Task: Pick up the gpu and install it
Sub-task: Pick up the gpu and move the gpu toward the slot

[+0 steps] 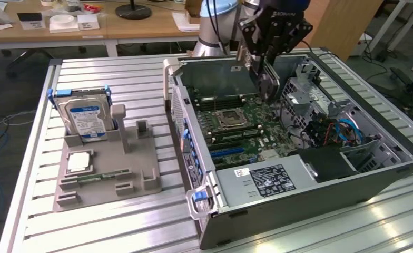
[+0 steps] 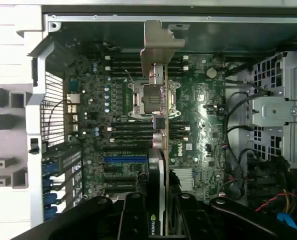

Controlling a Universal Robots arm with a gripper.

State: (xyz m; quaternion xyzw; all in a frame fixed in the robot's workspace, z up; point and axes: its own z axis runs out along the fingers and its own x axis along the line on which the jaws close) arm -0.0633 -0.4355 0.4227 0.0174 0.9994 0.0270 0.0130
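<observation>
Pick-up is judged done: the gpu point(image 1: 268, 87) is held clamped edge-on in the gripper point(image 2: 157, 217) above the motherboard point(image 1: 252, 129) of the open computer case point(image 1: 382, 168), at one o'clock of the CPU socket point(image 1: 231, 118) in the exterior view; seating in a slot is judged outstanding.

The arm point(image 1: 212, 29) stands just beyond the computer case point(image 1: 312, 197), at the wall farthest from the exterior camera, and reaches in over the case's open side. Its black wrist point(image 1: 280, 16) is turned so that the gripper point(image 1: 261, 67) points straight down into the case, nearer that far wall than the near one. The two fingers point(image 2: 132, 216) are clamped on the gpu point(image 2: 161, 125), one on each flat face at one end, so the card hangs edge-on beneath them inside the case opening.
</observation>
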